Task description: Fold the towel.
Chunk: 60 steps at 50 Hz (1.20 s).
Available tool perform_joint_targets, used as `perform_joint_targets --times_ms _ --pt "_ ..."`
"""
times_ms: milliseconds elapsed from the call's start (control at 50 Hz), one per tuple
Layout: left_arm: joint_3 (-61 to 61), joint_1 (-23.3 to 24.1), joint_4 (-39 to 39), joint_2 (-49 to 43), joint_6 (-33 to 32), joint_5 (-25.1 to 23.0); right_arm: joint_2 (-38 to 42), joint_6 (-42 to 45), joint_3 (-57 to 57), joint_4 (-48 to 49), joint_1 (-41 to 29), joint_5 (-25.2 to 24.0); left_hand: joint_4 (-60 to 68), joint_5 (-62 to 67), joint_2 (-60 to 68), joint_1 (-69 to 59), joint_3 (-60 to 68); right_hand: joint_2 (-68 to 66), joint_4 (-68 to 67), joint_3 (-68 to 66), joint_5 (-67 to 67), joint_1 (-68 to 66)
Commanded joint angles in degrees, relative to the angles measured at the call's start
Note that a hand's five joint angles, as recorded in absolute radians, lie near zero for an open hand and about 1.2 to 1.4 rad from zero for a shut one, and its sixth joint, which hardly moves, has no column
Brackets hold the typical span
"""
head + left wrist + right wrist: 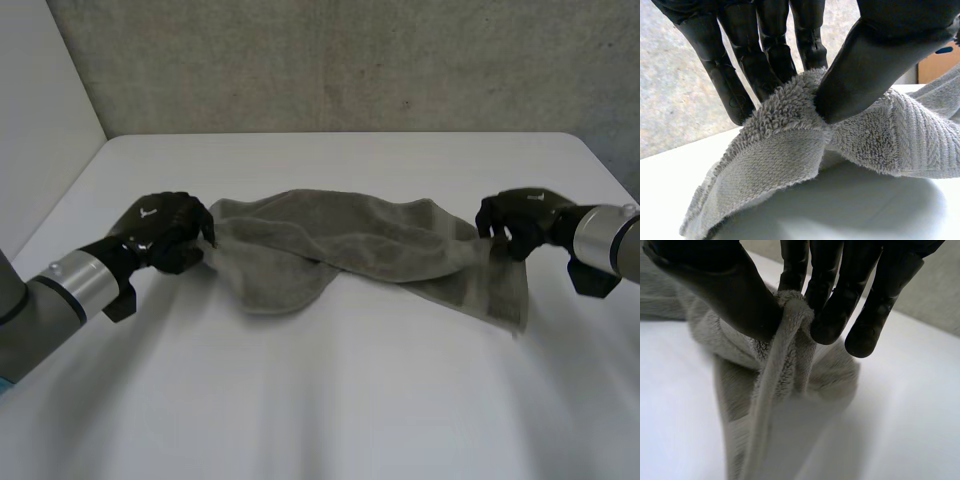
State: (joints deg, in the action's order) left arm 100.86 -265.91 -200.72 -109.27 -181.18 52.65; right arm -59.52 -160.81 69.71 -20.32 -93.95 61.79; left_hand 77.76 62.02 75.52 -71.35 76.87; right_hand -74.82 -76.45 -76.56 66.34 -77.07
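Towel (pixel 350 245): 1, grey terry, strung between both hands over the middle of the white table (pixel 330 400), its centre sagging low and bunched.
Left hand (pixel 165 232): thumb and fingers pinch the towel's left end, clear of the table.
Right hand (pixel 520 220): thumb and fingers pinch the right end at its hem; a flap hangs below.
Handling: likely soft, light and limp with grippy pile. You should hold it at corners and hems, since it droops wherever unsupported.
Count: 1 towel, 2 hands.

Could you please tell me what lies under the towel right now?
The white table. Where the left hand and right hand pinch the ends of the towel up, bare tabletop shows beneath; what lies under its sagging middle is covered.
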Motion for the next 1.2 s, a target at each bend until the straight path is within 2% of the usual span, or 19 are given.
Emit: perform_joint_targets --times_ms 20,40,100,120,140,160,180,280,380,560,680,860,920,940,980,1000,1040,1080,1200 --pt "-2.07 -0.4 0.07 -0.33 0.3 0.17 7.9 -2.91 -11.32 5.45 0.17 5.24 2.24 7.98 4.48 -8.65 3.13 -5.18 -3.55 -3.44 3.66 -2.93" --pt "-2.77 -0.4 0.07 -1.03 0.3 0.35 10.02 -3.97 -13.88 7.73 -0.18 9.01 2.24 7.98 4.48 -8.65 3.13 -5.18 -3.55 -3.44 3.66 -2.93" --pt "-3.57 0.04 0.07 -2.96 0.91 0.61 12.06 -4.6 -15.83 9.95 -0.27 12.56 2.24 7.98 4.48 -8.65 3.13 -5.18 -3.55 -3.44 3.66 -2.93" --pt "-3.57 0.04 0.07 -2.97 0.91 0.61 14.32 -4.68 -17.57 11.43 -0.53 15.44 2.24 7.98 4.48 -8.65 3.13 13.25 14.87 14.98 -14.77 15.49" --pt "-3.74 0.39 0.07 -3.58 1.43 0.61 16.43 -4.6 -18.98 12.14 -0.88 18.42 2.24 7.98 4.48 -8.65 3.13 43.74 45.37 45.48 -45.26 45.99" --pt "-3.74 0.57 0.07 -4.02 1.79 0.61 16.46 -4.6 -19.0 12.15 -0.88 18.45 2.24 7.98 4.48 -8.65 3.13 44.05 45.67 45.78 -45.56 46.29" --pt "-3.74 0.57 0.07 -4.03 1.79 0.61 17.85 -4.6 -19.87 11.97 -1.49 20.11 2.24 7.98 4.48 -8.65 3.13 64.82 66.45 66.56 -66.34 67.07" --pt "-3.13 0.92 0.07 -4.29 2.14 0.7 15.93 -5.21 -17.5 11.71 -3.26 20.83 2.24 7.98 4.48 -8.65 3.13 64.82 66.45 66.56 -66.34 67.07" --pt "-2.87 0.83 0.07 -4.2 2.14 0.61 8.81 -4.86 -9.77 12.59 -3.17 19.86 2.24 7.98 4.48 -8.65 3.13 64.82 66.45 66.56 -66.34 67.07" --pt "-2.6 0.22 0.07 -4.29 2.23 0.7 -5.85 -3.11 9.88 16.18 -0.98 10.47 2.24 7.98 4.48 -8.65 3.13 64.82 66.45 66.56 -66.34 67.07" --pt "-1.63 -0.22 0.07 -3.85 2.41 0.7 -11.66 4.7 21.23 20.22 1.84 8.52 2.24 7.98 4.48 -8.65 3.13 47.42 49.05 49.16 -48.94 49.67" --pt "-0.84 -0.31 0.07 -3.59 2.41 0.7 -12.64 21.24 27.67 21.55 4.56 8.17 2.24 7.98 4.48 -8.65 3.13 47.75 49.38 49.49 -49.27 49.99" --pt "-0.67 -0.4 0.07 -3.5 2.49 0.7 -12.29 32.55 30.56 25.67 7.19 4.14 2.24 7.98 4.48 -8.65 3.13 48.59 50.22 50.33 -50.11 50.83" --pt "-0.58 -0.4 0.07 -3.5 2.49 0.7 -12.28 32.58 30.57 25.68 7.2 4.13 2.24 7.98 4.48 -8.65 3.13 48.59 50.22 50.33 -50.11 50.83" --pt "-0.49 -0.49 0.07 -3.58 2.49 0.61 -11.24 36.96 31.36 28.74 9.21 0.1 2.24 7.98 4.48 -8.65 3.13 48.76 50.38 50.49 -50.28 51.0" --pt "-0.49 -0.49 0.07 -3.59 2.49 0.61 -11.23 36.98 31.36 28.76 9.22 0.08 2.24 7.98 4.48 -8.65 3.13 48.76 50.39 50.49 -50.28 51.0" --pt "-0.49 -0.49 0.07 -3.59 2.49 0.61 -8.7 38.56 31.36 32.26 10.97 -4.46 2.24 7.98 4.48 -8.65 3.13 50.1 51.72 51.83 -51.62 52.34" --pt "-0.49 -0.49 0.07 -3.59 2.49 0.61 -7.46 38.82 31.1 34.28 11.5 -6.4 2.24 7.98 4.48 -8.65 3.13 50.27 51.9 52.01 -51.79 52.52" --pt "-0.49 -0.49 0.07 -3.94 2.49 0.61 -2.63 39.52 29.87 41.49 11.51 -9.93 2.24 7.98 4.48 -8.65 3.13 51.28 52.9 53.01 -52.8 53.52"
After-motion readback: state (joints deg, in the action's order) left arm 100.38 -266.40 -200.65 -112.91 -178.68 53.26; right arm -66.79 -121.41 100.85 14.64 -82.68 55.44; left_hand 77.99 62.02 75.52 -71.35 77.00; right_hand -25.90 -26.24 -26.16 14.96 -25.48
